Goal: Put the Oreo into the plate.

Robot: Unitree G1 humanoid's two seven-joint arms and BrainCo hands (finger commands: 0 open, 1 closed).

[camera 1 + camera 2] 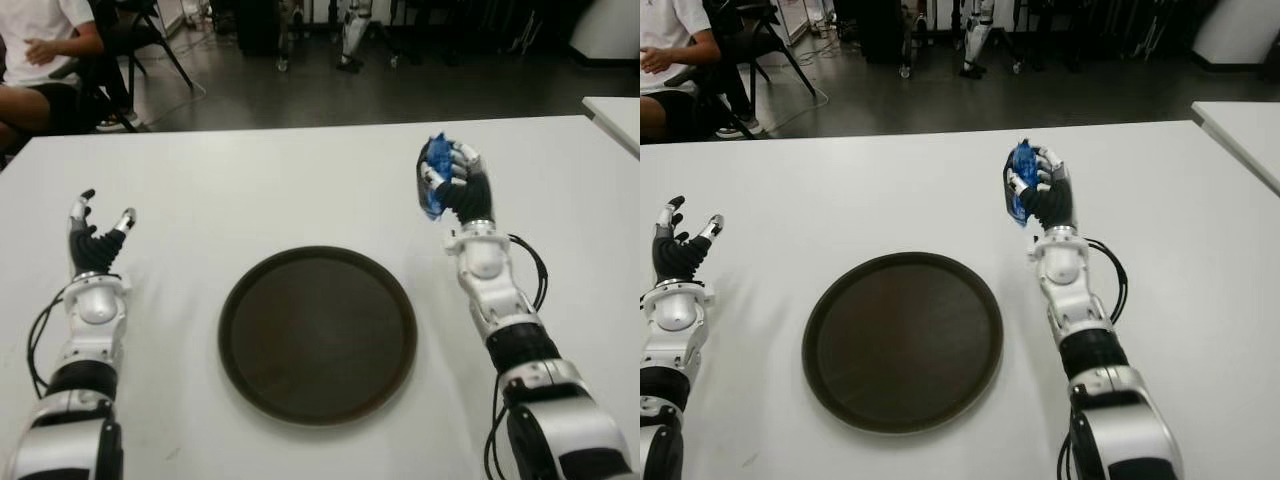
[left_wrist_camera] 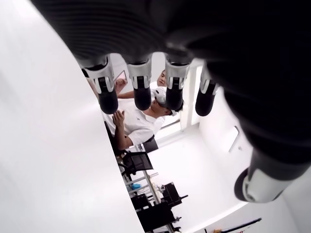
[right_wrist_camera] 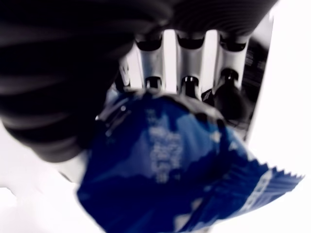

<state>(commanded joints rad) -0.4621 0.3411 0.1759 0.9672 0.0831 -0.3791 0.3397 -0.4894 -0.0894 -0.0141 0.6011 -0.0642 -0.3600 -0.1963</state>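
A blue Oreo packet (image 1: 433, 178) is clasped in my right hand (image 1: 452, 185), which is raised over the white table to the right of and beyond the plate. Up close in the right wrist view, the crinkled blue wrapper (image 3: 180, 170) fills the palm with the fingers (image 3: 189, 63) curled over its top. The dark brown round plate (image 1: 318, 333) lies in the middle of the table with nothing on it. My left hand (image 1: 95, 230) shows to the left of the plate, fingers spread and holding nothing.
The white table (image 1: 250, 190) stretches around the plate. A second white table corner (image 1: 615, 115) shows at the far right. A person in a white shirt (image 1: 40, 50) sits beyond the table's far left corner, with chairs and dark floor behind.
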